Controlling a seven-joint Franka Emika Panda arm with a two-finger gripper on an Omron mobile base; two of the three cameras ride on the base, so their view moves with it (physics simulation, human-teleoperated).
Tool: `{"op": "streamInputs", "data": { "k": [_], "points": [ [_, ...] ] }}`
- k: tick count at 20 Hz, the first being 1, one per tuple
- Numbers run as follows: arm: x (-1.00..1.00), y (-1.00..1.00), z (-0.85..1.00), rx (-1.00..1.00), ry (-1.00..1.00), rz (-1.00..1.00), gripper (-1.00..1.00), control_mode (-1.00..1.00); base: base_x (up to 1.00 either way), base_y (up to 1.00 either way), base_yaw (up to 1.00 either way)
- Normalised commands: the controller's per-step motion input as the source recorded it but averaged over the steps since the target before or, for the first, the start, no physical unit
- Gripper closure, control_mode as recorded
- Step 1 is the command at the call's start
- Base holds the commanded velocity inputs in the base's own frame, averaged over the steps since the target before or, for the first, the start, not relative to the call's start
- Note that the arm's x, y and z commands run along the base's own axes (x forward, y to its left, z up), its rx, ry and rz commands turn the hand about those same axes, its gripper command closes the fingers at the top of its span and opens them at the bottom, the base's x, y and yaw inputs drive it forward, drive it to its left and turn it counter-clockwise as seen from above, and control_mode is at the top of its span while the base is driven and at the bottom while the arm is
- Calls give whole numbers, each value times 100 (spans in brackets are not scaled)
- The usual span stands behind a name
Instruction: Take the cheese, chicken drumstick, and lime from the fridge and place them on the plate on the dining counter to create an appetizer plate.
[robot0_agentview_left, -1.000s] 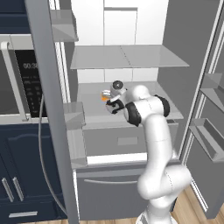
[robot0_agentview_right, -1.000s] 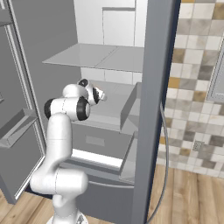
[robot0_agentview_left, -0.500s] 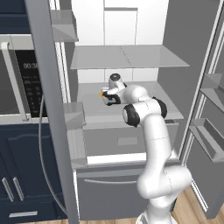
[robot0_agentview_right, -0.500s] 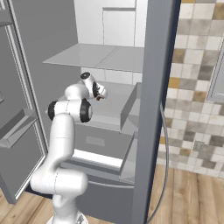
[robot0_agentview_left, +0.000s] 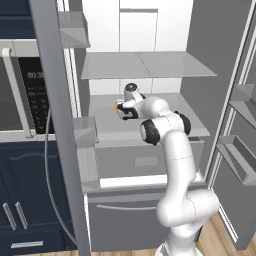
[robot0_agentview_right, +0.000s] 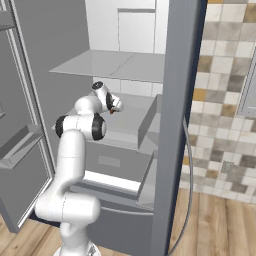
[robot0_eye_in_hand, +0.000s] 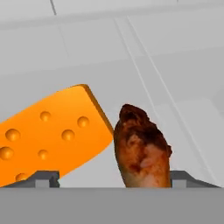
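**A:** Starting at the left of the left base view: a dark navy cabinet (robot0_agentview_left: 20, 200) low down, a microwave with a dark door (robot0_agentview_left: 22, 95) above it, then the tall pale grey fridge (robot0_agentview_left: 145, 65) standing open across the middle.

**B:** And the white arm (robot0_agentview_left: 170, 165) climbs from the lower right, bends, and reaches in over the flat grey middle shelf (robot0_agentview_left: 105, 125). A speck of orange shows right at its tip, centre-left of frame.

**A:** In the hand view, that's the bright orange cheese wedge (robot0_eye_in_hand: 48, 135) with round dimples, filling the lower left. Touching its right edge, or as good as, sits the reddish-brown chicken drumstick (robot0_eye_in_hand: 142, 151), lower centre, standing up towards the camera.

**B:** The fingers (robot0_eye_in_hand: 113, 179)?

**A:** Two small dark tips poke up at the bottom, one far left under the cheese, one right of the drumstick. Spread wide, gripping nothing; only the drumstick lies between them, nearer the right tip; the cheese runs out past the left one.

**B:** In the right base view the arm rises lower left, its hand on the same shelf at centre-left. Beige and grey wall tiles (robot0_agentview_right: 225, 100) run down the right.
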Motion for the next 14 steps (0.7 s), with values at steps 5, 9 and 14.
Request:
{"op": "streamInputs", "data": {
  "k": [5, 9, 14],
  "points": [
    [-71, -22, -100, -9, -30, -7, 100, -100, 0, 0, 0],
    [-91, -77, -91, -1, -7, -14, 100, -100, 0, 0, 0],
    [-83, -60, -9, 1, 12, -10, 100, -100, 0, 0, 0]
  ]
}}
